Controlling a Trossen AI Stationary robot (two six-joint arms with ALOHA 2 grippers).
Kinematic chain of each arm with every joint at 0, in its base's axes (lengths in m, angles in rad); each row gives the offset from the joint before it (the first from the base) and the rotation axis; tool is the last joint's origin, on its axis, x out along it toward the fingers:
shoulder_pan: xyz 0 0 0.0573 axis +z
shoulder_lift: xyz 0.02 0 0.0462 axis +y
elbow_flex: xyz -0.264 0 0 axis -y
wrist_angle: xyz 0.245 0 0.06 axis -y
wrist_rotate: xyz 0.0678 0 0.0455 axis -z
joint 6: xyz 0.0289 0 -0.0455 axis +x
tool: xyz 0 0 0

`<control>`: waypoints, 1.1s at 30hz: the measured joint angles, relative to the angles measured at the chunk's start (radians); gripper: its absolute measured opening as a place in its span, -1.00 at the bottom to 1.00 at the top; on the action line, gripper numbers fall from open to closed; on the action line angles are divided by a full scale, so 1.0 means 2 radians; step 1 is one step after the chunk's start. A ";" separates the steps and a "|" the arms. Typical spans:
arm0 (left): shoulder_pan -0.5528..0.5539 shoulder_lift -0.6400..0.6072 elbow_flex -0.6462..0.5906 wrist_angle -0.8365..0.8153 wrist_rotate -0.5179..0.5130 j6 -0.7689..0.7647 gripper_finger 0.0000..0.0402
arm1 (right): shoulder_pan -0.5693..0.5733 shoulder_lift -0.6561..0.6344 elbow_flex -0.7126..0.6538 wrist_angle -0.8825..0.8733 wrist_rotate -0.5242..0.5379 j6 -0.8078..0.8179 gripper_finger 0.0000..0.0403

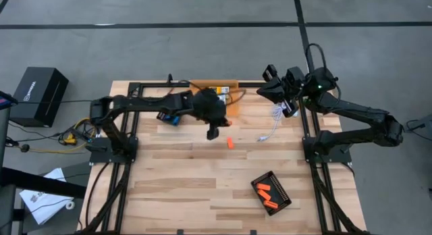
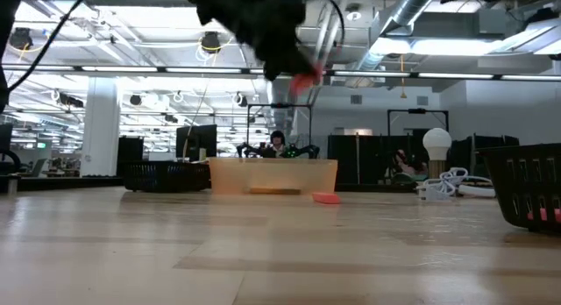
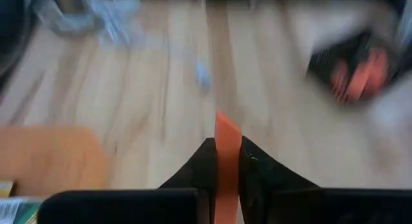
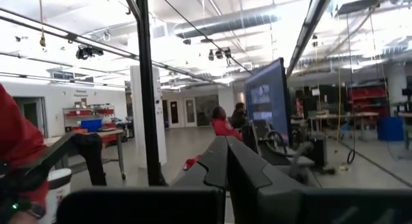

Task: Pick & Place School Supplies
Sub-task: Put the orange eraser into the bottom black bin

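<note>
Left gripper (image 3: 219, 161) clenched on an orange stick (image 3: 227, 163), lifted off the tabletop (image 1: 189, 188) just in front of the tan bin (image 1: 233, 107). Stick's long axis runs in line with the fingers, free end poking out past the tips. A second orange stick (image 1: 229, 143) lies flat on the tabletop near the bin, under and beside the gripper. More orange sticks sit in the black tray (image 1: 272, 192), well apart from the bin. Right gripper (image 4: 225, 166) closed and empty, parked raised beside the bin's right, pointing out into the room.
</note>
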 joint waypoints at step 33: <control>-0.157 0.343 0.250 0.377 0.056 -0.307 -0.87 | -0.100 0.000 0.042 -0.048 -0.045 0.002 -1.00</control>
